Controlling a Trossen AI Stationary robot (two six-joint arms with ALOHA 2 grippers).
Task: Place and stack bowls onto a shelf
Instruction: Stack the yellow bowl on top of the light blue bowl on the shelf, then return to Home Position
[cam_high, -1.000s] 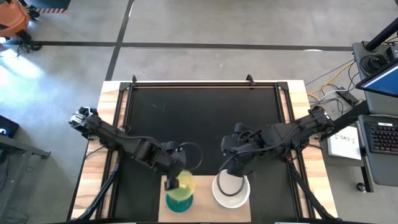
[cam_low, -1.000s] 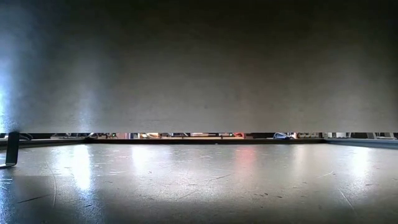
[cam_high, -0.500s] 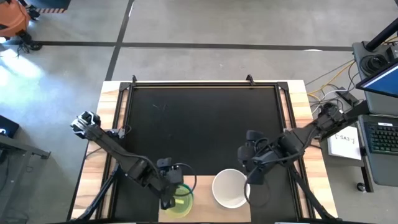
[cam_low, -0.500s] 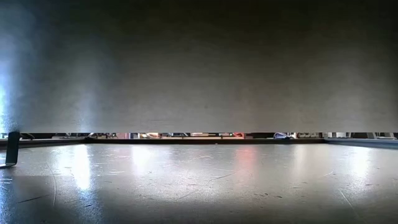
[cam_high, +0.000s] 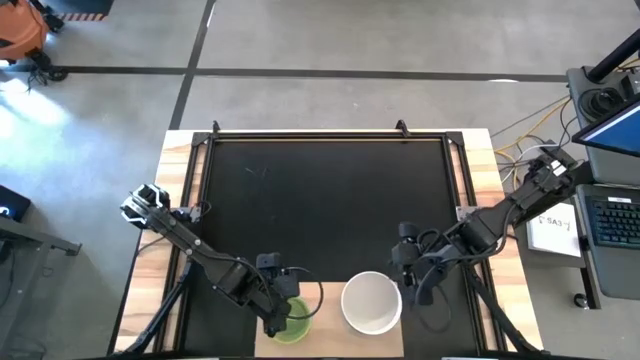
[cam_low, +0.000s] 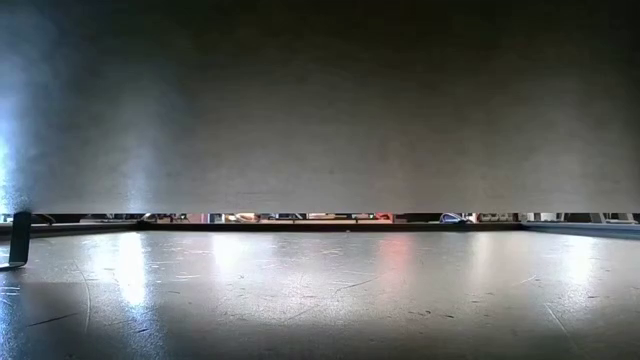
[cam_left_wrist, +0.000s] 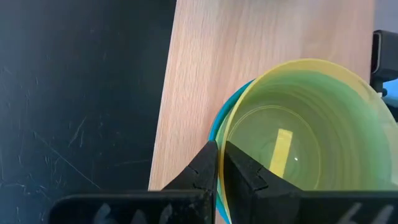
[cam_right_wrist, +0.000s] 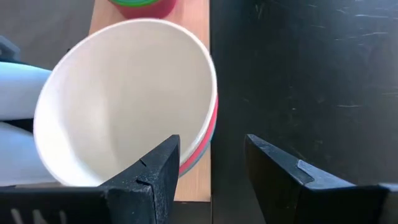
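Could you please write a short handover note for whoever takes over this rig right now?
Left hand: shut on the rim of the yellow-green bowl, which sits nested on a cyan bowl on the shelf.
Right hand: open, empty, beside the white bowl.
White bowl tops a stack on the shelf; red and grey-blue rims show beneath.
Done: two stacks built.
Left: release the yellow-green bowl and withdraw; no loose bowls visible on the mat.

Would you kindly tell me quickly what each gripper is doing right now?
Left gripper: shut on the rim of the yellow-green bowl.
Right gripper: open, holding nothing, beside the white bowl.
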